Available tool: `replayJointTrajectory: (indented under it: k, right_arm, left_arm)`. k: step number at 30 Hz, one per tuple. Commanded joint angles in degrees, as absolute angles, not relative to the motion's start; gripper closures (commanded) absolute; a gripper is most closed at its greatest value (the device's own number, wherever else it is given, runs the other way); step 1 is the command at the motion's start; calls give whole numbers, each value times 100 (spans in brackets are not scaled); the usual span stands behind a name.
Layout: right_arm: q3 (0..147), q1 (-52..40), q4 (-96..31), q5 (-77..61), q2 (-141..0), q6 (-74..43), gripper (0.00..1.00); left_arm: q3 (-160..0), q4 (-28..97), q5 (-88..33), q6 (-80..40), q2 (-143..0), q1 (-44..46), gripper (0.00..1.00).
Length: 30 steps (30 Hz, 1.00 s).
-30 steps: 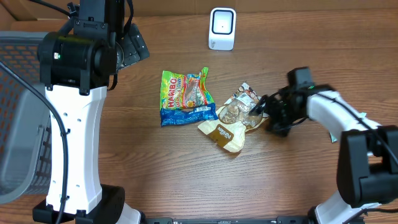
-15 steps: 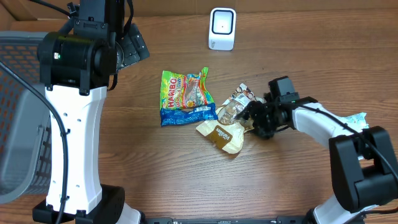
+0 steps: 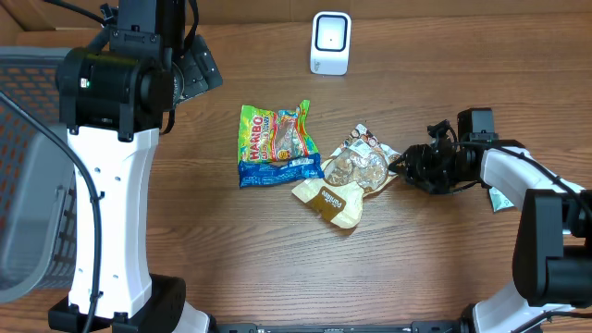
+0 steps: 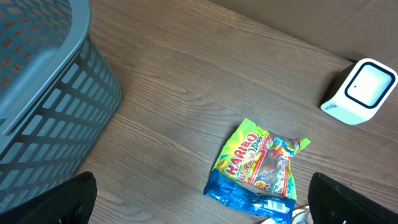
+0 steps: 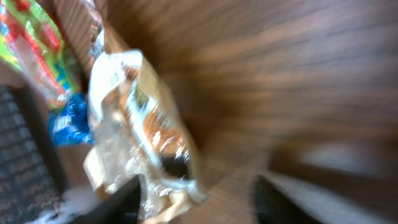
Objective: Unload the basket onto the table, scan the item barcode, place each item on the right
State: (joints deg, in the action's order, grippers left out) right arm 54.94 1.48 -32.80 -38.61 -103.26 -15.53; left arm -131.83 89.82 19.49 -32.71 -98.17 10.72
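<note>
Snack pouch of clear film with a tan printed base (image 3: 344, 182): lies flat near the middle of the brown wooden counter (image 3: 277, 268).

- Far left: a grey lattice plastic basket (image 4: 50, 93) stands clear of the work.
- The left arm's fingers (image 4: 62, 202) hang high above the counter, spread fully apart and empty.
- A bright green-and-blue Haribo sweets bag (image 3: 276, 143) lies just left of the pouch, apparently touching it.
- A white box-shaped scanner (image 3: 330, 43) stands beyond, near the far edge.
- The right arm's fingers (image 3: 414, 166) sit at the pouch's right edge, partly apart, with nothing clamped between them; the wrist view is blurred.

Handling: the pouch is judged light, soft and slippery, with loose contents that shift. Pinch the flat sealed edge on the right. A barcode can be made out on the Haribo bag.
</note>
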Motion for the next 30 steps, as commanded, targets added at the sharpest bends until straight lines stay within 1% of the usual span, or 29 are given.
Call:
replayJointTrajectory:
  k: [1,2,3,6,8,11,13,18,19,20,21,23,26,28,30]
  right_arm:
    - [5614,43,-3787,-4657,-10363,-1844,60]
    - [5596,-36,-3992,-4641,-10363,-1964,59]
    - [5570,-126,-4125,-4609,-10363,-2021,56]
    - [5435,-478,-4099,-4058,-10363,-2574,51]
    - [5334,-735,-3802,-3529,-10363,-3323,50]
    - [5218,-1041,-3015,-3269,-10363,-4018,51]
    - [5196,-1258,-2606,-3063,-10363,-4456,57]
    - [5196,-1387,-2467,-2853,-10363,-4523,67]
    - [5196,-1372,-2464,-2834,-10363,-4519,72]
    - [5201,-1334,-2469,-2832,-10363,-4499,84]
    - [5216,-1271,-2493,-2847,-10363,-4429,96]
    - [5304,-1098,-2644,-3094,-10361,-3889,96]
    - [5636,-698,-3332,-3492,-10361,-2593,96]
    - [5887,-445,-3780,-3496,-10363,-1535,96]
    - [6099,-222,-4077,-3323,-10361,-762,96]
  left_arm:
    - [-13286,8976,1946,-3343,-9815,1052,0]
    - [-13286,8976,1946,-3343,-9815,1052,0]
    - [-13286,8976,1946,-3343,-9815,1052,0]
    - [-13286,8976,1946,-3343,-9815,1052,0]
    - [-13286,8976,1946,-3345,-9815,1052,0]
    - [-13286,8976,1946,-3343,-9815,1052,0]
    - [-13286,8976,1946,-3343,-9815,1052,0]
    - [-13286,8976,1946,-3345,-9815,1052,0]
    - [-13286,8976,1946,-3343,-9815,1052,0]
    - [-13286,8976,1946,-3343,-9815,1052,0]
    - [-13286,8976,1946,-3343,-9815,1052,0]
    - [-13286,8976,1946,-3345,-9815,1052,0]
    - [-13286,8976,1946,-3345,-9815,1052,0]
    - [-13286,8976,1946,-3343,-9815,1052,0]
    - [-13286,8976,1946,-3345,-9815,1052,0]
